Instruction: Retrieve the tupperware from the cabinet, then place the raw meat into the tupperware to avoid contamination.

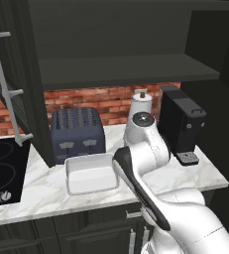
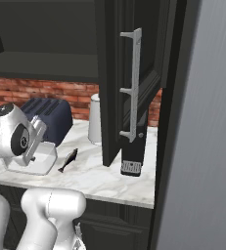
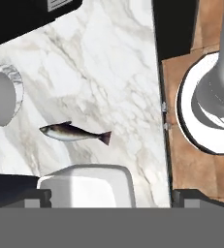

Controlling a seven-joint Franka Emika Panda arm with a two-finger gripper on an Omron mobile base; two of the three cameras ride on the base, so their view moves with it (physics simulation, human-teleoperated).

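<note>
**White tub on marble bench, fish lying beside it**

Glossy white arm segments with dark joints rise in the foreground of both base views. In the hand view the two dark fingers (image 3: 106, 197) stand spread wide at the bottom corners, released, with nothing between them.

Between and just above them in that view sits the tupperware (image 3: 87, 184), a shallow white rectangular tub with rounded corners and thin walls, open at the top. In the left base view the same tub (image 1: 90, 173) rests on the bench (image 1: 41, 191), a pale marble slab with grey veining, just in front of the toaster (image 1: 77, 133), a boxy dark blue block with slotted top.

The raw meat (image 3: 73, 132), a small slim fish with dark back, paler belly and forked tail, lies flat on the marble near the tub, not touching it. The right base view shows it (image 2: 68, 160) between the tub and a white paper-towel roll (image 2: 95, 126).

A black, square-edged coffee machine (image 1: 181, 125) stands at the bench's far end against red brick wall (image 1: 93, 101). Above, the cabinet (image 1: 121, 69) hangs open, its dark shelf bare, its panelled charcoal door (image 2: 134, 83) carrying a long silver bar handle (image 2: 132, 84).
</note>
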